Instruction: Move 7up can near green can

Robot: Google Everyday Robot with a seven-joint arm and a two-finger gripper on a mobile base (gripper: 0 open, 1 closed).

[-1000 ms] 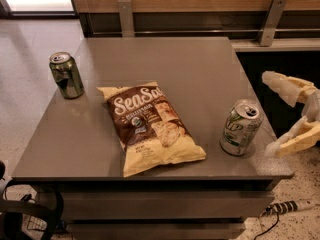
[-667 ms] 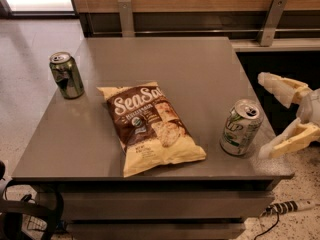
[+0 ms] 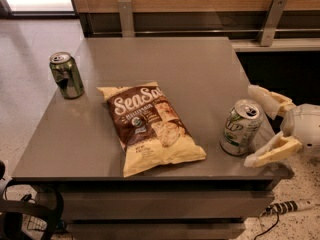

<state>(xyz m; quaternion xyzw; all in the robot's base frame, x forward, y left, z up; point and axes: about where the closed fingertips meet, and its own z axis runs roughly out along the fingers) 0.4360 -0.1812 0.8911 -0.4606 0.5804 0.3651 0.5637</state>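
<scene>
The 7up can (image 3: 241, 127), pale silver-white with green lettering, stands upright near the right front edge of the grey table (image 3: 165, 64). The green can (image 3: 66, 75), dark glossy green with a silver top, stands upright at the table's left edge. My gripper (image 3: 256, 126) comes in from the right at can height, open, with one cream finger behind the 7up can and the other in front of it. The fingertips (image 3: 256, 160) reach the can's right side without closing on it.
A brown and yellow SeaSalt chip bag (image 3: 149, 127) lies flat in the middle of the table between the two cans. A wooden wall with metal brackets (image 3: 269, 20) runs along the back. Cables (image 3: 287, 207) lie on the speckled floor at the lower right.
My gripper has moved left toward the 7up can, so its fingers now flank the can's right side. The cans and bag have not moved.
</scene>
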